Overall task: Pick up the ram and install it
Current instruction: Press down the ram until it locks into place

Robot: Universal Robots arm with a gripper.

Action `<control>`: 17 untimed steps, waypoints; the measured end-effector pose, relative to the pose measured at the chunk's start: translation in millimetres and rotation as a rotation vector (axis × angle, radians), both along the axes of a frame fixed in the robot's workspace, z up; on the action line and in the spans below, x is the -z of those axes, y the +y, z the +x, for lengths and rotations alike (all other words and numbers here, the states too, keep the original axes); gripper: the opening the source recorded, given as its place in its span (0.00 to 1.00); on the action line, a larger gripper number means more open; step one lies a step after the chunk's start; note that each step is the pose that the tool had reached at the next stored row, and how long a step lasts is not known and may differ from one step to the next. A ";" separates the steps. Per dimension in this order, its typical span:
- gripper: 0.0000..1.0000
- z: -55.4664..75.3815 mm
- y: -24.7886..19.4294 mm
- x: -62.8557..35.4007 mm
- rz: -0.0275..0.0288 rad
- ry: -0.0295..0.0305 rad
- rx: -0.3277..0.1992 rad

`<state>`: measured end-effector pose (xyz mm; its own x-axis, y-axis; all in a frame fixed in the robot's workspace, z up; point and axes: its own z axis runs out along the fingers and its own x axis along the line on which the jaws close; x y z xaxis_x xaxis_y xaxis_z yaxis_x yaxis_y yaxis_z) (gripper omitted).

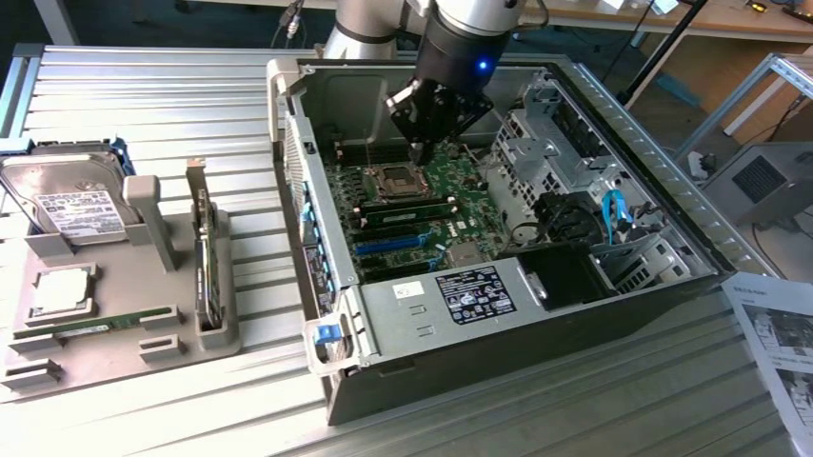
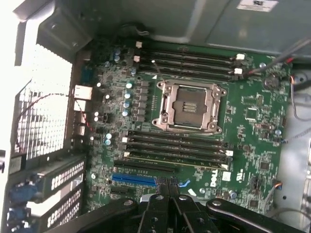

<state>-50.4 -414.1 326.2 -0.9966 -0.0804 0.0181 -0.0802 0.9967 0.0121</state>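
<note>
Ram [image 1: 95,327], a long, thin green circuit-board stick: it stands on its long side along the near edge of a grey moulded parts tray [image 1: 128,354], on the exterior view's left and well apart from the arm. It sits between small raised blocks, apparently so that it stays put and offers a long edge to be gripped. By that placing it looks not yet lifted. On the same tray are a square silver processor chip [image 1: 61,288] in its own recess, a dark expansion card with metal bracket [image 1: 204,271] standing on edge in a slotted holder, and a silver hard drive [image 1: 70,205] propped at the far end. Each has its own fixture, so they do not touch. The black two-fingered gripper [image 1: 420,150] [image 2: 167,183] hangs inside the open grey metal computer case [image 1: 420,324] with its fingers drawn together on nothing. It points down at the green motherboard [image 2: 248,126] near the empty silver-framed processor socket [image 2: 188,107]. The rows of long black memory slots [image 2: 175,145] lie just beside the fingertips. The row nearest them shows a thin pale-green edge [image 2: 177,162] that may be a stick already seated, though this is hard to tell. The case lies on its side on the ribbed metal table [image 1: 152,86], lid off, so the board faces upward for access from above.
</note>
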 end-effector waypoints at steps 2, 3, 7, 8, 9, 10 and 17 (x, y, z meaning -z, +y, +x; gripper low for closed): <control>0.11 0.0 0.0 0.0 0.0000 0.0000 0.036; 0.11 0.0 0.0 0.0 0.0000 -0.0001 0.051; 0.11 0.0 0.0 0.0 0.0000 -0.0001 0.087; 0.11 0.0 0.0 0.0 0.0000 -0.0001 0.087; 0.11 0.0 0.0 0.0 0.0000 -0.0001 0.087; 0.11 0.0 0.0 0.0 0.0000 -0.0001 0.087; 0.11 0.0 -0.1 0.0 -0.0185 -0.0008 0.087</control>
